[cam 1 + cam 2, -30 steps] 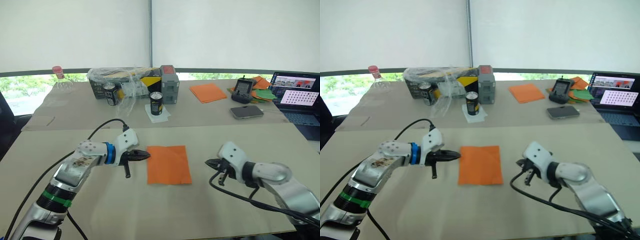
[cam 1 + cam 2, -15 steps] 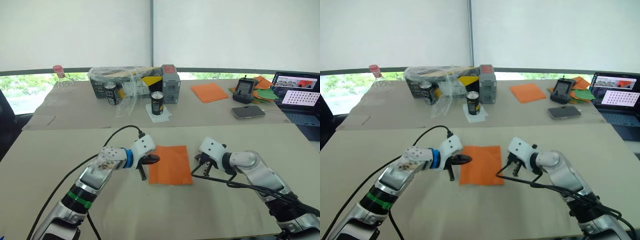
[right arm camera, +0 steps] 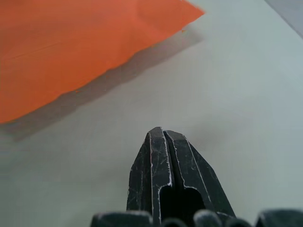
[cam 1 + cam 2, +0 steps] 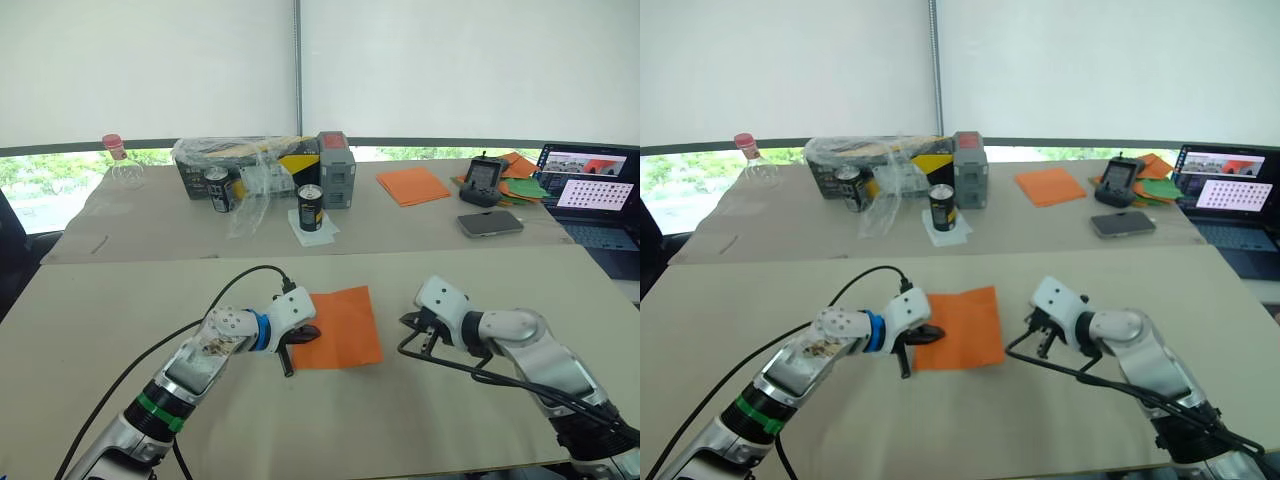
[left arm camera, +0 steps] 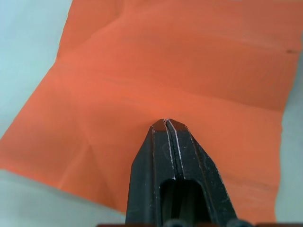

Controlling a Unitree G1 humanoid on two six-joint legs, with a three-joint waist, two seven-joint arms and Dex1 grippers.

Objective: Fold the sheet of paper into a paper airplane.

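Note:
The sheet of paper (image 4: pixel 340 325) is bright orange and creased. It lies flat in the middle of the near table, between my two grippers. My left gripper (image 4: pixel 310 331) is shut, and its fingertips (image 5: pixel 166 124) rest over the sheet's left part, nothing held between them. My right gripper (image 4: pixel 407 322) is also shut and hovers just above the table just right of the sheet, a small gap away. In the right wrist view the sheet's near edge (image 3: pixel 71 42) rises slightly and casts a shadow. No paper airplane has taken shape.
The far table holds a stack of orange sheets (image 4: pixel 416 184), two cans (image 4: pixel 311 207), a plastic-wrapped box (image 4: pixel 245 165), a grey box (image 4: pixel 337 170), a phone (image 4: pixel 490 223), a controller (image 4: pixel 485 177), green papers (image 4: pixel 530 188) and a laptop (image 4: pixel 590 192). Black cables trail from both wrists.
My left gripper has moved right, from beside the sheet onto its left part. My right gripper came in to the sheet's right edge, then drew back slightly. The sheet turned a little.

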